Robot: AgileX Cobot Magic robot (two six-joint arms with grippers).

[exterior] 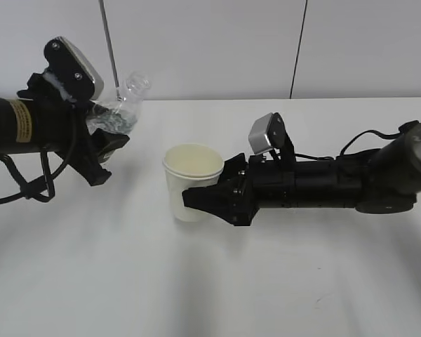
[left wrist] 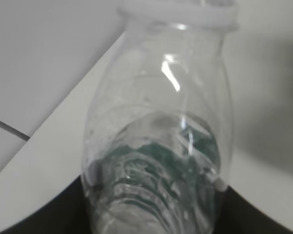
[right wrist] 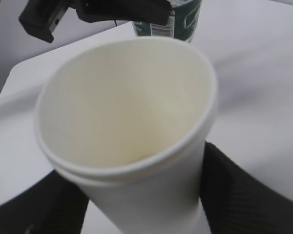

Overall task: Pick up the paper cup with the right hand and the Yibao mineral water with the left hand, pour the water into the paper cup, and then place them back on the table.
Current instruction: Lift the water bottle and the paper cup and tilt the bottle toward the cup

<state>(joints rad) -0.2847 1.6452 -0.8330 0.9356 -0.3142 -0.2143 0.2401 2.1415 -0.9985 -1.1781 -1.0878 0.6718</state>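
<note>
With the left hand point(exterior: 102, 144) gripping the tilted bottle point(exterior: 123, 105) and the right hand point(exterior: 210, 200) clamped on the cup point(exterior: 191, 179) just above the table point(exterior: 217, 295), bring the neck over the rim, then tip slowly.

Exterior view: camera faces the desk point(exterior: 210, 281) from the front, looking down at a slant toward the back wall point(exterior: 217, 42); both arms in frame at mid distance. Left wrist view: very close along the Yibao mineral water point(left wrist: 161, 146), neck pointing away. Right wrist view: very close, looking down into the paper cup point(right wrist: 127, 112). Bottle's green label appears in both wrist views.
</note>
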